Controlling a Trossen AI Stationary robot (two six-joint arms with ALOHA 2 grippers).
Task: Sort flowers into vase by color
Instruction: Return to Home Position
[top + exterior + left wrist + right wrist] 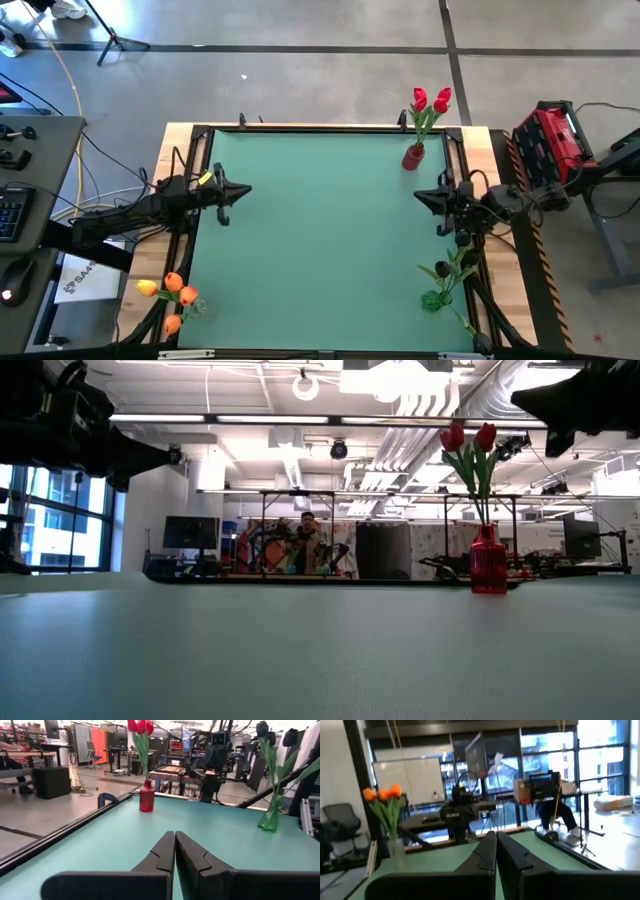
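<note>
Red tulips [431, 100] stand upright in the red vase [412, 157], at the table's upper right corner in the high view. Down that same right edge, the green glass vase [432, 300] holds the dark tulips [452, 268], stems and leaves fanning wide. Over at the lower left corner, four orange and yellow tulips [172, 290] sit bunched in a clear vase [395, 851], heads close together.

Bright ceiling lights [390, 372] overhead; daylight glares through windows [555, 750].
</note>
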